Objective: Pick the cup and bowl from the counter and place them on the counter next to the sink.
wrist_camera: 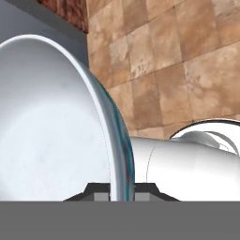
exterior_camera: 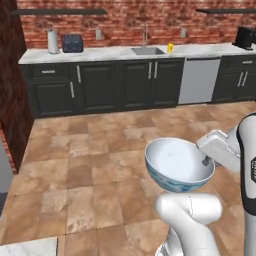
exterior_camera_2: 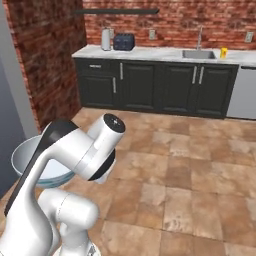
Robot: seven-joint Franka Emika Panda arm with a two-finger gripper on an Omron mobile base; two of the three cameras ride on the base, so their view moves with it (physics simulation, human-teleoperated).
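Note:
My gripper [exterior_camera: 206,161] is shut on the rim of the bowl [exterior_camera: 177,165], which hangs tilted above the tiled floor, white inside and blue-grey outside. In the hand view the bowl [wrist_camera: 51,122] stands edge-on, its rim pinched at the gripper [wrist_camera: 122,194]. From the right base view the bowl [exterior_camera_2: 27,160] peeks out behind my arm at the left. The yellow cup [exterior_camera: 170,48] [exterior_camera_2: 223,52] stands on the far counter [exterior_camera: 110,53] just right of the sink [exterior_camera: 148,50] [exterior_camera_2: 198,54].
A toaster [exterior_camera: 72,44] and a paper towel roll [exterior_camera: 53,41] sit on the far counter's left part. A steel dishwasher [exterior_camera: 199,80] fronts the cabinets right of the sink. A brick wall [exterior_camera: 12,90] juts out at the left. Open tile floor [exterior_camera: 100,145] lies between.

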